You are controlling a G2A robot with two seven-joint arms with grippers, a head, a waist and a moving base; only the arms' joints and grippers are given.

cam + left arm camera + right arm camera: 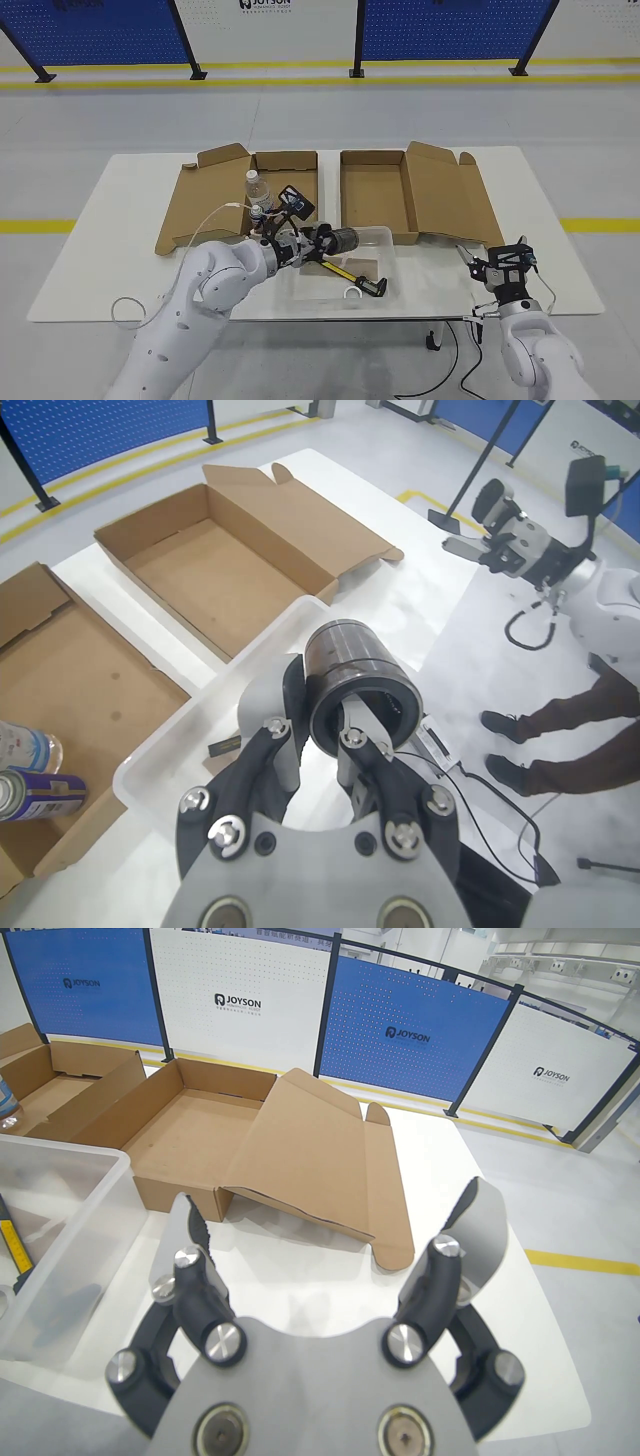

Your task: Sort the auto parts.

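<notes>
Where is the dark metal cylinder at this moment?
In the left wrist view, the dark metal cylinder is held by the left gripper above the clear bin, close to the right-hand cardboard box.

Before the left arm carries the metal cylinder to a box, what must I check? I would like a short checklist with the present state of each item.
1. Grip: left jaws shut on metal cylinder, one inside its bore, one outside: ok.
2. Lift: cylinder clear of the clear bin rim: cannot tell.
3. Target: right box open, bare floor showing: ok.
4. Other target: left box has room beside bottle and can: ok.
5. Other arm: right jaws open, apart from both boxes: ok.
</notes>
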